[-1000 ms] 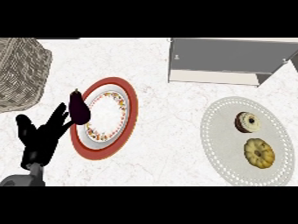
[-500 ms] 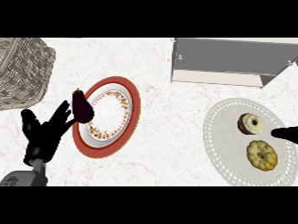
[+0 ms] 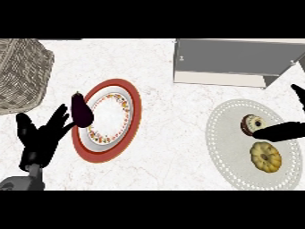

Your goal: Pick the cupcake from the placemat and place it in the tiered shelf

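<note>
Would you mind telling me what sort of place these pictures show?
Most likely a kitchen counter: a pale marbled worktop carries a patterned plate with an aubergine, a placemat holding a cupcake and another pastry, and a wicker basket.

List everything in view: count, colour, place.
basket: one, grey wicker, top left
shelf: one, grey, top right
plate: one, red-rimmed, left of centre
eggplant: one, dark purple, at the plate's left rim
placemat: one, white, right
cupcake: one, dark brown, on the placemat
ring cake: one, yellow, on the placemat
counter: one, white marble
left hand: black, open, lower left
right hand: black, open, right edge, by the cupcake
</note>
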You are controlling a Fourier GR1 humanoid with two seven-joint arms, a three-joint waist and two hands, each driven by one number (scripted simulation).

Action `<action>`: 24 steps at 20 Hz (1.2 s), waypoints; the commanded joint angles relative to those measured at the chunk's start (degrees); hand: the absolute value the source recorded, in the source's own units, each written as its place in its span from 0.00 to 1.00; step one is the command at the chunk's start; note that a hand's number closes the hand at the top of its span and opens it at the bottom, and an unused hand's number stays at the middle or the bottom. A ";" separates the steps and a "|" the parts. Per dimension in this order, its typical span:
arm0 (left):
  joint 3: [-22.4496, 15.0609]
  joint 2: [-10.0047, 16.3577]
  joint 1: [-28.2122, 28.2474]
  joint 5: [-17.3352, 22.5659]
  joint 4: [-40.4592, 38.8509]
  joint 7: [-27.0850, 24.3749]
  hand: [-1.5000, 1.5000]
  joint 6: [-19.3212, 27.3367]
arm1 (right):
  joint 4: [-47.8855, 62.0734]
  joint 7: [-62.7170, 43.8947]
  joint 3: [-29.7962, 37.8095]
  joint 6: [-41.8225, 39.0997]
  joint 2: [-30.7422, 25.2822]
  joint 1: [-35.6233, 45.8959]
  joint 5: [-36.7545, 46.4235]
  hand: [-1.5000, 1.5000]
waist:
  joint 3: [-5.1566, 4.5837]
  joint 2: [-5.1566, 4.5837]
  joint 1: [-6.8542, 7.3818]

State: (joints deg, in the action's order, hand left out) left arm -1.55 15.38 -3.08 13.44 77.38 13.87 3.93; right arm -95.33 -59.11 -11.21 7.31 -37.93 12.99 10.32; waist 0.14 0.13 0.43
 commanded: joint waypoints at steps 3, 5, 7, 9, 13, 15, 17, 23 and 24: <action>0.32 -0.73 0.53 -0.57 1.06 2.89 0.50 0.12 | 1.31 -7.05 -0.34 -1.15 2.96 0.63 5.32 0.00 | -0.16 -0.08 -0.28; -0.09 -2.02 1.02 -0.98 -1.02 0.45 0.50 -0.79 | 1.79 -5.81 -0.62 -2.03 3.31 -0.33 6.85 0.00 | -0.17 -0.11 -0.37; 0.22 -1.46 3.41 -1.24 0.39 0.19 0.50 -1.08 | 5.74 -3.84 -1.08 -0.31 6.34 -0.05 8.68 0.00 | -0.15 -0.12 -0.12; 2.39 -0.41 -0.08 -0.33 -3.07 0.46 0.50 -2.15 | 8.67 -5.53 -2.85 0.91 9.30 3.76 12.75 0.00 | -0.17 -0.23 -0.05; 2.76 -1.10 1.10 -1.77 -3.59 -1.31 0.50 -2.35 | 6.51 -5.17 -1.37 -0.37 11.55 0.79 14.10 0.00 | -0.16 -0.13 -0.38; 0.69 -4.10 -1.36 -3.71 -2.94 0.67 0.50 0.68 | 11.78 -1.39 2.20 -3.29 10.49 3.58 12.76 0.00 | -0.15 -0.16 -0.31; 2.66 -1.74 -1.42 -2.29 -1.10 4.05 0.50 -0.78 | 12.18 -0.57 2.58 -3.29 10.84 2.12 14.41 0.00 | -0.14 -0.14 -0.30; 3.90 -2.24 -1.81 -3.23 -5.82 -1.84 0.50 -2.89 | 14.88 -5.04 -0.15 -1.45 16.53 4.86 21.89 0.00 | -0.17 -0.24 -0.27; 2.89 -2.37 1.76 -2.43 -1.59 0.50 0.50 -3.81 | 18.02 1.14 2.35 -2.07 13.96 2.69 21.17 0.00 | -0.14 -0.19 -0.16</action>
State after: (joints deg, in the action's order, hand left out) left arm 1.33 13.38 -2.61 10.89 77.47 14.54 1.77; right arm -82.60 -58.96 -9.80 4.62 -25.13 14.99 28.87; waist 0.18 0.17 0.19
